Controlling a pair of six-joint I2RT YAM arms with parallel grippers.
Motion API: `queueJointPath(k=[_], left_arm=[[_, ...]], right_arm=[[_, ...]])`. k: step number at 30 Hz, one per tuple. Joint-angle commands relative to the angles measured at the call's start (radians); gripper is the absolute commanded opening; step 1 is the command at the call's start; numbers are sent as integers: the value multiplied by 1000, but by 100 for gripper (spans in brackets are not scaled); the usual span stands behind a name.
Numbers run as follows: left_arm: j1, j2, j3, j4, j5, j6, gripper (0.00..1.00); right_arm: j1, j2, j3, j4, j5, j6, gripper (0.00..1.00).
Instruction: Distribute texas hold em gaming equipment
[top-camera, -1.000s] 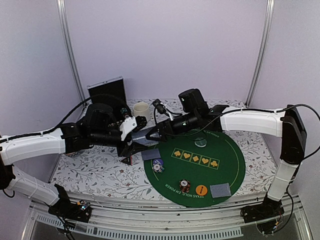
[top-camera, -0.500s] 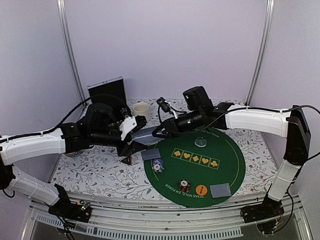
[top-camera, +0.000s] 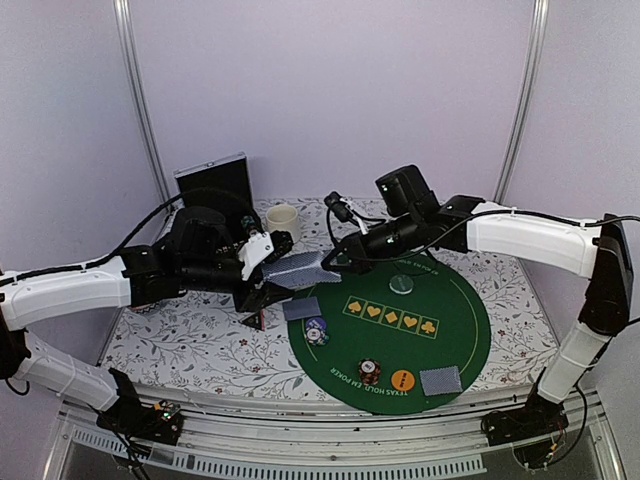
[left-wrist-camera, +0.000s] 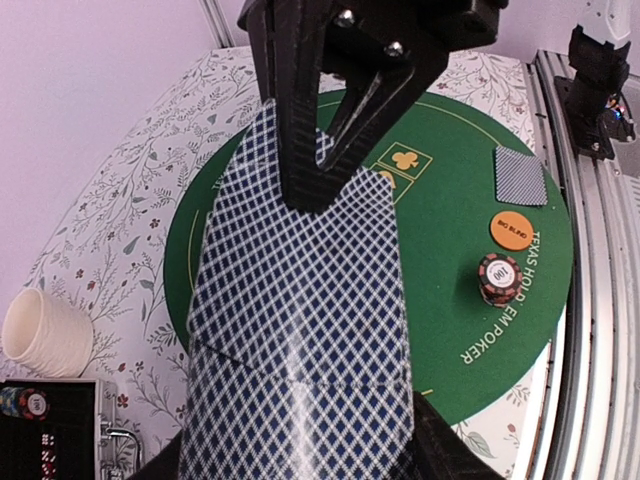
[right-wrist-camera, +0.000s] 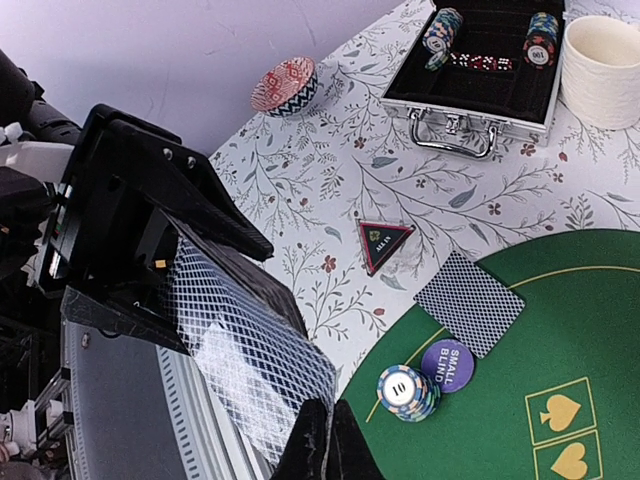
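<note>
Right wrist view, open case (right-wrist-camera: 500, 122) holding chip stacks (right-wrist-camera: 441, 30), left gripper (top-camera: 272, 272) clamped on cards (left-wrist-camera: 230, 430), right gripper (right-wrist-camera: 326, 445) pinching the top card (left-wrist-camera: 320, 280) (lengthwise between both grippers).

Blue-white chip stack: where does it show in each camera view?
Top external: blue-white chip stack on the green mat's left edge.
Right wrist: the stack is at bottom centre, beside a purple disc.
Left wrist: not visible; held playing cards fill the middle.
Shared landmark: cream mug.
</note>
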Motion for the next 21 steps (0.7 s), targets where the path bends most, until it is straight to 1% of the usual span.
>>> queueJointPath(k=[1,7,12,16,17,19,21], left_arm=[[5,-15,3,37,9,3,52],[4,-9,5,36,5,3,52],[4,-10,5,35,0,1,52],[5,-10,7,35,0,0,52],[5,-11,7,33,-2,1,52],[5,-14,6,32,-4,1,52],[5,-17,6,33,-3,2,52]], right_arm=[[-21,-54,25,-117,81,-23,3],[-31,-108,44,-172,113,-34,2],[-40,-149,95,-278,188,-65,2],[-42,-172,115,-311,176,-75,2],[-44,-175,128,-336,200,-79,2],[-51,-185,152,-387,295,-92,2],[-82,-189,159,-424,352,-96,2]])
